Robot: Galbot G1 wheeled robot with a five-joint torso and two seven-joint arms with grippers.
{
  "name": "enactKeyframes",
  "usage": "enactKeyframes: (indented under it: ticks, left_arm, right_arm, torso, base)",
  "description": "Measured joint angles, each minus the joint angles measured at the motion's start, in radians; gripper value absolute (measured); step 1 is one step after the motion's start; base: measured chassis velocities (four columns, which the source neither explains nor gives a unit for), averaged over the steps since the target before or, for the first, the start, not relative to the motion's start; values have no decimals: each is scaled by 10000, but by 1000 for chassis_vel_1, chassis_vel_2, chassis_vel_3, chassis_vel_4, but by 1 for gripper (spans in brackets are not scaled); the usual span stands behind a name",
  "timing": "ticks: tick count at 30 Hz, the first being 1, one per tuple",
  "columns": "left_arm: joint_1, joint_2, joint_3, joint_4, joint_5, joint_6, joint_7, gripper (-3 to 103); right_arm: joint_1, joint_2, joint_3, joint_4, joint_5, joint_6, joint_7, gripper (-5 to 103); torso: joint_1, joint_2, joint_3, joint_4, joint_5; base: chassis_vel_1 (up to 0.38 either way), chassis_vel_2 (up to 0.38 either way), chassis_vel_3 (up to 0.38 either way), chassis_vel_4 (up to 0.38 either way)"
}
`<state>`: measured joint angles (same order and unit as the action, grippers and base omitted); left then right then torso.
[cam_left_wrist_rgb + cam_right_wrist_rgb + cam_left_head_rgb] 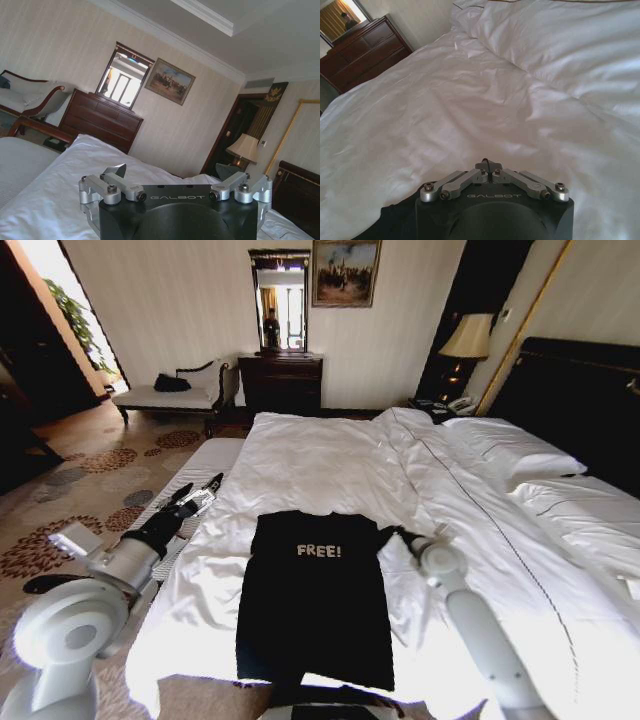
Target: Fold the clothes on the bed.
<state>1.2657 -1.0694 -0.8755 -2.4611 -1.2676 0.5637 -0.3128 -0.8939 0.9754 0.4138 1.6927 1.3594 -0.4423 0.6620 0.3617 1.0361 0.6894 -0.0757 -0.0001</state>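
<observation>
The clothes, a black T-shirt (315,610) with white "FREE!" lettering, lie flat on the near part of the bed (320,455), chest up, right sleeve stretched out to my right gripper. My left gripper (208,490) hovers over the bed's left edge, a little left of the shirt's collar end; in the left wrist view this gripper (175,176) is open with nothing between its fingers. My right gripper (392,532) sits at the shirt's right shoulder. In the right wrist view that gripper (488,166) is shut above white duvet, with a bit of black shirt (395,220) beside its body.
White pillows (510,450) lie against the dark headboard (580,400) at the right. A dark dresser (280,380) with a mirror stands beyond the bed, a pale bench (165,395) to its left, a lamp (465,340) at the back right. Patterned carpet (90,480) lies left.
</observation>
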Motion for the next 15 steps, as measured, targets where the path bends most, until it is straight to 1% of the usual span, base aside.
enactKeyframes:
  ticks: [3, 6, 9, 15]
  left_arm:
    - [-99, -1, 105, 64, 21, -3, -9, 100]
    - [-147, -1, 160, 87, 38, -3, -10, 100]
    - [-215, 14, 211, 139, 59, -3, -11, 100]
    - [-262, 20, 221, 204, 75, -3, -15, 100]
  right_arm:
    - [195, -149, -175, -357, -27, -41, -146, 0]
    - [213, -158, -179, -413, -43, -47, -188, 0]
    - [212, -157, -178, -456, -90, -50, -240, 0]
    - [139, -81, -124, -447, -282, -53, -364, 0]
  torso:
    - [0, 0, 1, 4, -3]
    - [0, 0, 0, 4, -4]
    - [0, 1, 0, -1, -3]
    - [0, 1, 0, 2, -6]
  base:
    - [0, 0, 0, 0]
    - [0, 0, 0, 0]
    - [0, 0, 0, 0]
    - [0, 0, 0, 0]
